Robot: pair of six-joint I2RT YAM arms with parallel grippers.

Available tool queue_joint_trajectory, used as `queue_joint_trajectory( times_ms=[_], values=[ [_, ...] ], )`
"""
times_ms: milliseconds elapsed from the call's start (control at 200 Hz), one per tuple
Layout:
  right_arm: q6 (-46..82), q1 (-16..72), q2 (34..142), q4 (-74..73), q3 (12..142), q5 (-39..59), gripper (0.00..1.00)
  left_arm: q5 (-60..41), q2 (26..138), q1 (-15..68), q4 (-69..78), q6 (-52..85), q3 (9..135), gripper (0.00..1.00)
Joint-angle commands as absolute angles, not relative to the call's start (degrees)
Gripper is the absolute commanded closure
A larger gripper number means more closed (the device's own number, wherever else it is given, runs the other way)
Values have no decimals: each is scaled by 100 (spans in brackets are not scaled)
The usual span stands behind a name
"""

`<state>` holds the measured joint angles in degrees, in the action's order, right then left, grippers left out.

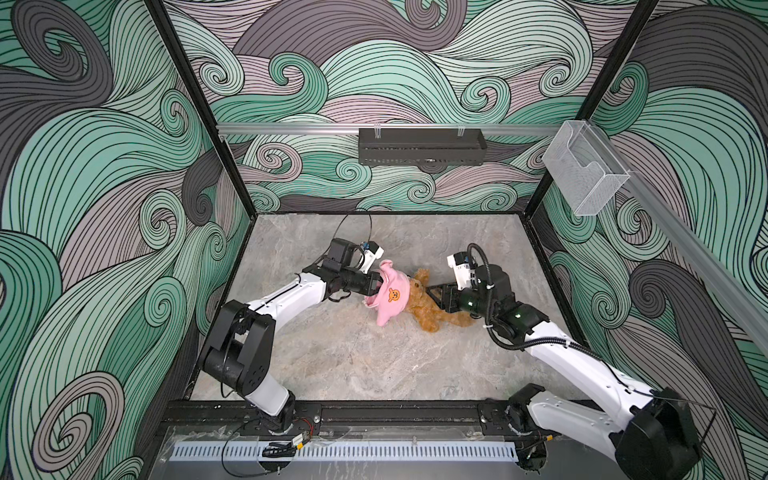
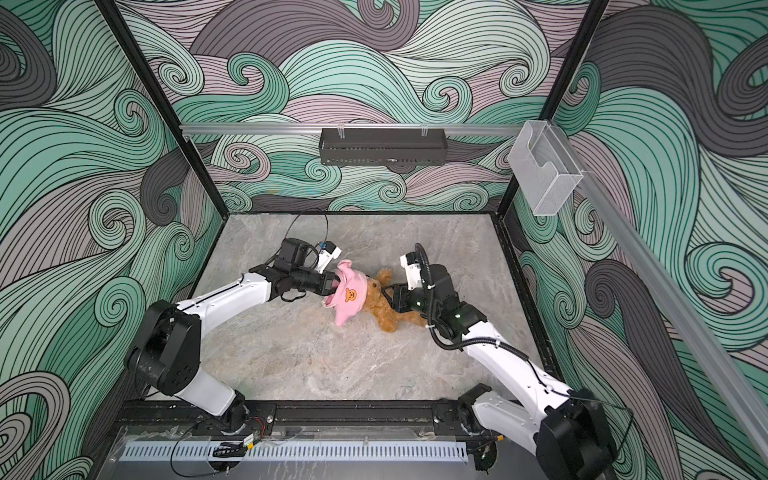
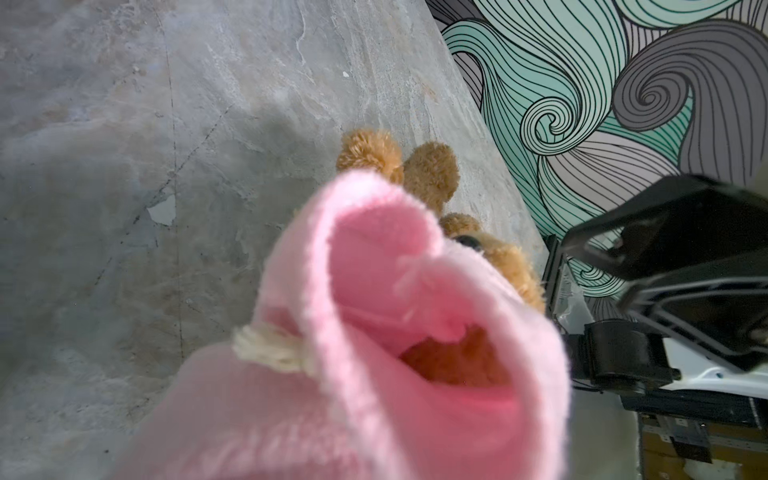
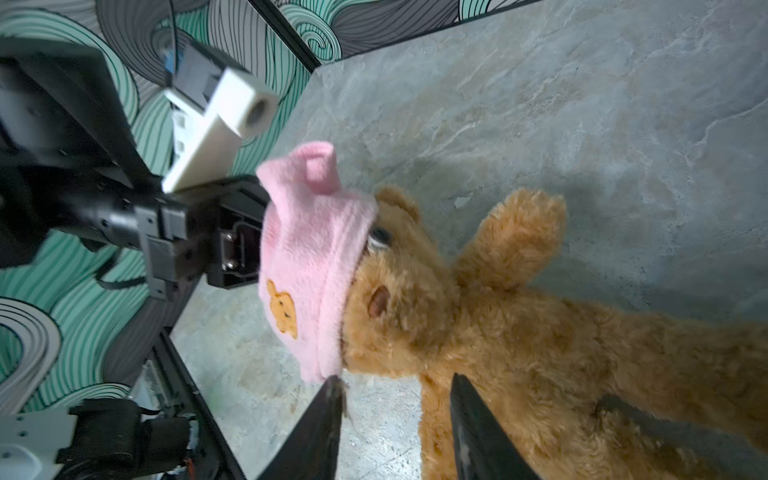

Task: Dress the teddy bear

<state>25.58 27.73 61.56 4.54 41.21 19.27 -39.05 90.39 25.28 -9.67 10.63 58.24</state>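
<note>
On the grey stone worktop [image 1: 332, 353], the left tool [image 1: 376, 286] pinches the pink garment [image 1: 392, 297] covering the head of the teddy bear [image 1: 428, 311]; the right tool [image 4: 395, 380] stands parted, gripping nothing.

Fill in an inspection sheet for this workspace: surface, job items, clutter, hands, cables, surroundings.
Surface: grey stone-look tabletop.
Job's things: teddy bear lies on the tabletop; pink garment covers the top of its head, down to the eyes.
Clutter: nothing seen.
Hands: left hand shut on the pink garment; right hand open beside the bear's neck, holding nothing.
Cables: black corrugated cable along the right arm; thin black loop above the left wrist.
Surroundings: swirl-patterned walls; black tray on the back rail; silver-white mesh box on the right rail.
</note>
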Motion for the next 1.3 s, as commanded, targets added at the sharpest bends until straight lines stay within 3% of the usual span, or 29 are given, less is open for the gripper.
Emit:
queue_joint_trajectory(
  times_ms=[0,150,255,415,645,950,1296],
  values=[
    [2928,2439,6447,642,4532,2608,50,-3805,8664,2609,-719,417,5852,100],
    [3404,2300,7223,713,5266,3553,49,-3738,8375,2665,-303,186,5647,100],
    [3586,2392,7748,644,5620,4006,54,-3722,8389,2683,-301,166,5669,100],
    [3630,2580,8169,467,5812,4123,60,-3718,8462,2739,-338,159,5713,100],
    [3118,2619,8420,909,6034,3642,57,-3742,8530,2794,-382,99,5735,100],
    [2612,2672,8913,1205,6453,3887,56,-3814,8613,2808,-403,57,5775,100],
    [2444,2698,9415,1188,6901,4003,76,-3841,8636,2827,-459,4,5770,100]
  ],
)
